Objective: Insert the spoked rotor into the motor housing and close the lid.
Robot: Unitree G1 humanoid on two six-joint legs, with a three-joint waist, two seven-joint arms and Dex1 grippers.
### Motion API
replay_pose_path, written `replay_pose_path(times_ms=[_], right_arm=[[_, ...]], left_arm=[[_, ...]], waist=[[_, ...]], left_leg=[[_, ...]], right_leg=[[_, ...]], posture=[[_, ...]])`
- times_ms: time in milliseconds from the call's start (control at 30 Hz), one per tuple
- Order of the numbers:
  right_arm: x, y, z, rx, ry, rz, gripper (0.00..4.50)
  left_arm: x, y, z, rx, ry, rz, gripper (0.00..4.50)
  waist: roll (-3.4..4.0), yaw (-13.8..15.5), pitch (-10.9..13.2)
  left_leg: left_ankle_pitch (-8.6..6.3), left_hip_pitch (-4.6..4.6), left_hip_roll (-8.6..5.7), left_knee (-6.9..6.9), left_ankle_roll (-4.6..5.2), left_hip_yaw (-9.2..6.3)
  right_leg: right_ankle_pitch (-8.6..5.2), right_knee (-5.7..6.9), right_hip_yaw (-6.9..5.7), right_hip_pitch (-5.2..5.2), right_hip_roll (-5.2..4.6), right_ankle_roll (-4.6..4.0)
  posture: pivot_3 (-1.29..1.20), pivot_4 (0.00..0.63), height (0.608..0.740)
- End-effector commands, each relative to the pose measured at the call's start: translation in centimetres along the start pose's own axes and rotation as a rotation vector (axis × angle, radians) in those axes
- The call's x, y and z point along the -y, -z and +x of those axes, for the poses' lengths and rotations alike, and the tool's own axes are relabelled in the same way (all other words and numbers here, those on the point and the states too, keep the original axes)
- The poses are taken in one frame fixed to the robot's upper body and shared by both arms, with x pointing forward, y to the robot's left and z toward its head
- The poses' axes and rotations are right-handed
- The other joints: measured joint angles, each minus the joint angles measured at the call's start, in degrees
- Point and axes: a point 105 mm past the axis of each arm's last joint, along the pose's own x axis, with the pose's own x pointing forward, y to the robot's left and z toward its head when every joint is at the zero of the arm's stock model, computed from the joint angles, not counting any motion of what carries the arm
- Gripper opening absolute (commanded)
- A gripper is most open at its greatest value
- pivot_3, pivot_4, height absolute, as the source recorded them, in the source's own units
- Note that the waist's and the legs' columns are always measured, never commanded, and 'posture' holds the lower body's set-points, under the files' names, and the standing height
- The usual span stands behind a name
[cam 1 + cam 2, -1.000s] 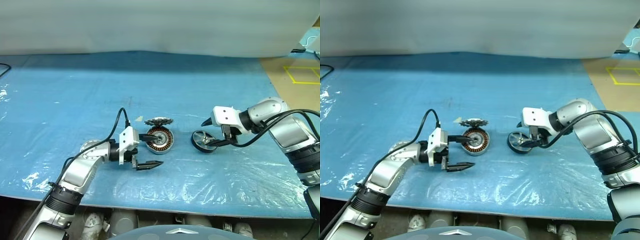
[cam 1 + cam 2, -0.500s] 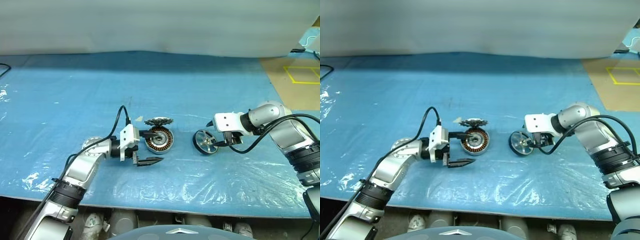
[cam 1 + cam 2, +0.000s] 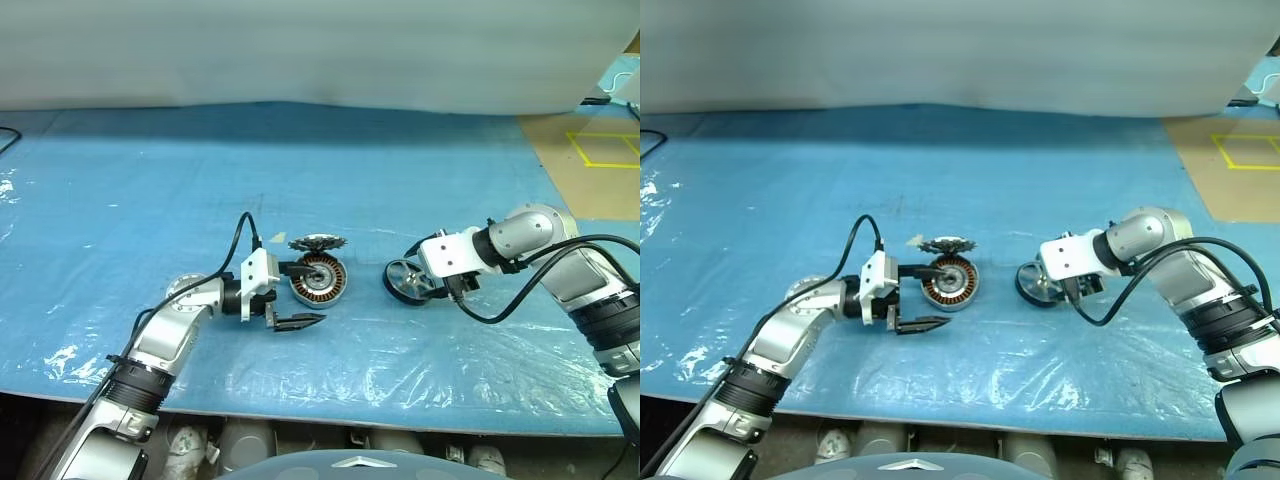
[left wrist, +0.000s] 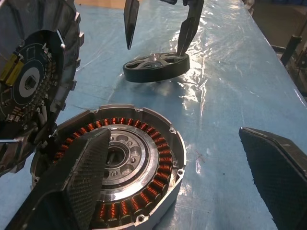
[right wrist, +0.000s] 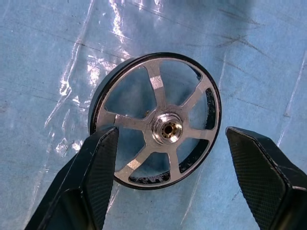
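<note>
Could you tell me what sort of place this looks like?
Probably a robot test bench in a workshop: a blue plastic-covered table, loose motor parts such as the motor housing and spoked rotor, and yellow floor tape.

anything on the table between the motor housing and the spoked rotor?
No. Between the motor housing and the spoked rotor there is just bare blue plastic sheet, seen in the left eye view.

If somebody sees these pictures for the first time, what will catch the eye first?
Probably the motor housing with its copper windings, mid-table on the blue sheet, with the open left gripper beside it, one finger over its hub. To its right lies the shiny spoked rotor, flat, with the open right gripper straddling it. The toothed lid leans behind the housing.
</note>
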Motion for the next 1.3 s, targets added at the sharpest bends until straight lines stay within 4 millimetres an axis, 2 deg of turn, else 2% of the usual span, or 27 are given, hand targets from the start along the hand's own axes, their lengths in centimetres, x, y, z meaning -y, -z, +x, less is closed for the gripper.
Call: replay_pose_path(times_ms=[33,100,133,267,667,900,1000,1067,1133,1300], right_arm=[[0.3,-1.0,-0.6,0.023,0.027,-0.047,3.70],[0.2,-1.3,-0.5,0.033,0.022,-0.053,3.70],[0.2,-1.4,-0.5,0.033,0.022,-0.055,3.53],[0.2,-0.9,0.0,0.022,0.017,-0.039,2.42],[-0.9,-0.2,1.4,0.032,-0.027,0.045,2.42],[-2.2,0.1,2.4,0.030,-0.075,0.071,2.42],[-2.7,0.2,2.7,0.035,-0.104,0.097,1.84],[-3.0,0.1,2.9,0.038,-0.115,0.096,1.20],[-3.2,0.0,3.0,0.039,-0.126,0.094,0.76],[-3.8,0.0,3.1,0.030,-0.144,0.071,0.75]], left_arm=[[0.0,-0.3,0.1,0.008,0.004,0.027,4.50],[0.0,-0.2,0.1,0.006,0.005,0.027,4.50],[-0.1,-0.1,0.1,0.004,0.005,0.027,4.50],[-0.1,0.1,0.2,0.002,0.007,0.024,4.50],[-0.1,0.4,0.2,0.000,0.003,0.022,4.50],[0.0,0.5,0.3,-0.001,0.001,0.024,4.50],[-0.1,0.5,0.3,-0.001,0.000,0.024,4.50],[-0.2,0.6,0.4,-0.002,-0.005,0.023,4.50],[-0.3,0.8,0.4,-0.003,-0.009,0.023,4.50],[-0.6,0.9,0.5,-0.002,-0.023,0.026,4.50]], waist=[[0.00,0.01,0.00],[0.00,0.01,0.00],[0.00,0.00,0.00],[0.00,-0.01,0.00],[0.00,0.01,0.00],[-0.01,0.03,-0.01],[-0.04,0.05,-0.03],[-0.18,0.04,-0.17],[-0.28,0.04,-0.28],[-0.35,0.04,-0.39]], left_leg=[[0.00,0.00,0.00,0.00,0.00,0.00],[0.00,0.00,-0.01,0.00,0.00,0.00],[0.00,0.00,-0.01,0.00,0.00,0.00],[0.00,0.00,0.00,0.01,0.00,0.00],[0.00,0.01,0.00,0.00,0.00,-0.01],[-0.01,0.10,0.00,0.00,-0.01,-0.01],[-0.02,0.16,0.00,0.00,-0.02,-0.02],[-0.03,0.22,0.00,0.00,-0.03,-0.02],[-0.11,0.29,0.01,-0.02,-0.17,-0.03],[-0.12,0.36,0.01,-0.03,-0.18,-0.03]], right_leg=[[0.00,0.00,0.00,0.00,0.00,0.00],[0.00,-0.01,0.00,0.00,0.00,0.00],[0.00,0.00,0.01,0.00,0.00,0.00],[0.00,0.00,0.00,0.00,0.00,0.00],[0.00,0.00,0.00,0.01,0.00,0.00],[0.00,-0.02,0.00,0.11,-0.01,0.00],[0.00,-0.04,-0.02,0.19,-0.02,0.00],[0.00,-0.04,-0.02,0.26,-0.02,0.00],[0.00,-0.04,-0.02,0.30,-0.01,0.00],[0.00,-0.07,-0.02,0.38,-0.01,0.00]], posture=[[0.00,0.150,0.740],[0.00,0.150,0.740],[0.00,0.150,0.740],[0.00,0.150,0.740],[0.00,0.150,0.740],[0.00,0.150,0.740],[0.00,0.150,0.740],[0.00,0.150,0.740],[0.00,0.150,0.740],[0.00,0.150,0.740]])
